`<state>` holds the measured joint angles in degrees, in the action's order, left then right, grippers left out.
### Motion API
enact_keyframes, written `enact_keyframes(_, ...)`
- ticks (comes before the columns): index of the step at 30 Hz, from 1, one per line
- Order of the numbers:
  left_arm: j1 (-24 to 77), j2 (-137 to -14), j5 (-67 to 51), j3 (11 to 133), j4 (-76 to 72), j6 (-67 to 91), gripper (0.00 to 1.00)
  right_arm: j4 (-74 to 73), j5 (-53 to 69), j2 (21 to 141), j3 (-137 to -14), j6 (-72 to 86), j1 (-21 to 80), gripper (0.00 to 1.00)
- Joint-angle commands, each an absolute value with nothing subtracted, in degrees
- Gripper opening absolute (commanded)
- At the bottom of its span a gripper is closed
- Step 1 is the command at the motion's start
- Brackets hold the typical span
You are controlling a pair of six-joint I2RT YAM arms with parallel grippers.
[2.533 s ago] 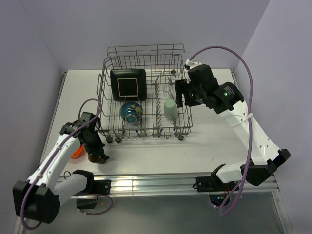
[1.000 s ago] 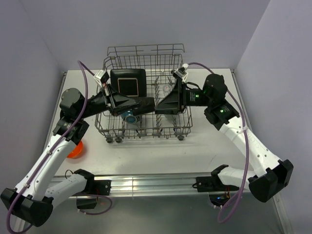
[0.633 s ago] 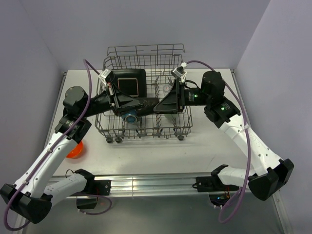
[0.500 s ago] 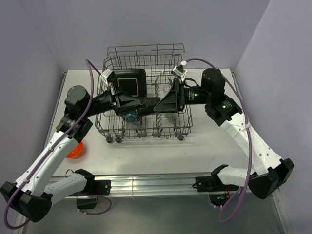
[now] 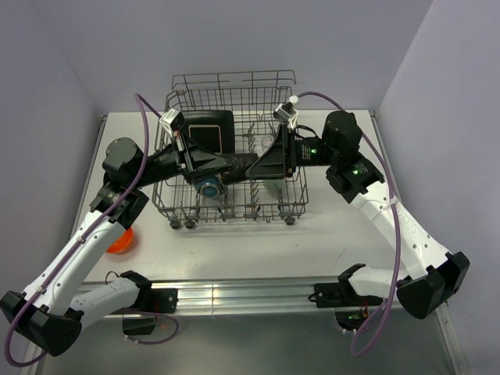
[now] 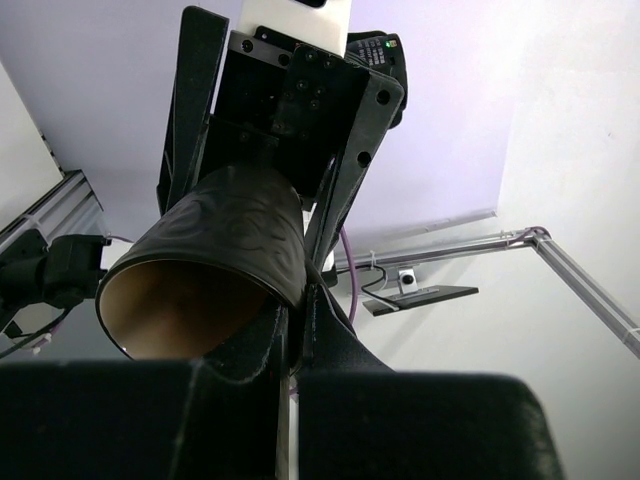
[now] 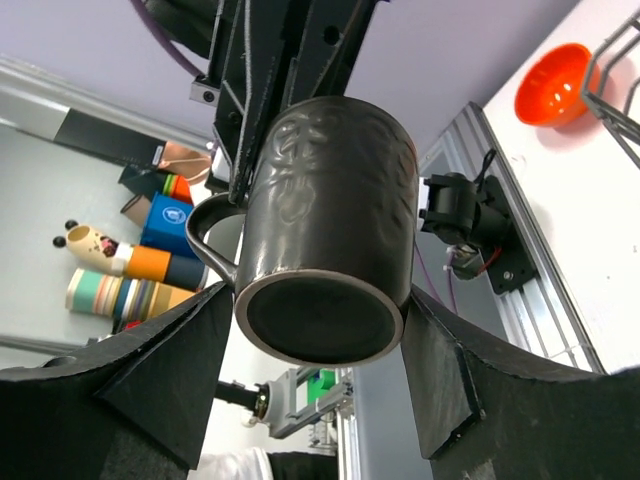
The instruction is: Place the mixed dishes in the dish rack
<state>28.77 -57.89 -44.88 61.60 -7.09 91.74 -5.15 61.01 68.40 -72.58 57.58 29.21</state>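
Right wrist: mug [image 7: 325, 220] between fingers [image 7: 125, 395], contact unclear.

No readable text, label or number shows anywhere.

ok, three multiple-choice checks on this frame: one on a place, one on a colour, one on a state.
1. Where is the dark brown mug relative to the dish rack?
A. standing inside it
B. in the air above it, between the left gripper and the right gripper
C. underneath it

2. What colour is the bowl lying on the table outside the dish rack?
A. orange
B. blue
C. white

3. The left gripper is:
A. open and empty
B. out of view
C. shut on the mug's rim

Key:
1 B: the top view shows both arms meeting at the mug over the rack.
2 A: the orange bowl sits on the table.
3 C: the left wrist view shows its fingers pinching the mug's wall.
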Motion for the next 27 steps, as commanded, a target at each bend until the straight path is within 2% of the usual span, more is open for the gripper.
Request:
enact_keyframes(1, 31.82, -56.16, -47.72, 62.32, -14.24, 93.78, 0.0, 3.42, 57.48, 69.53, -70.76, 60.11, 29.71, 0.74)
enact_keyframes(12, 31.73, -56.6, -51.24, 64.33, -12.23, 85.18, 0.0, 9.49, 54.94, 66.89, -66.27, 74.07, 28.3, 0.8)
enact_keyframes(19, 31.73, -58.18, -53.7, 72.06, 2.18, 68.74, 0.0, 13.27, 53.7, 65.13, -62.4, 87.09, 27.86, 0.81)
enact_keyframes(23, 31.73, -58.27, -54.67, 73.74, 5.97, 63.38, 0.0, 11.95, 53.44, 64.51, -62.58, 90.96, 27.86, 0.8)
enact_keyframes(27, 31.73, -58.18, -54.14, 74.88, 8.78, 60.65, 0.0, 3.53, 52.82, 64.42, -66.53, 87.63, 27.86, 0.79)
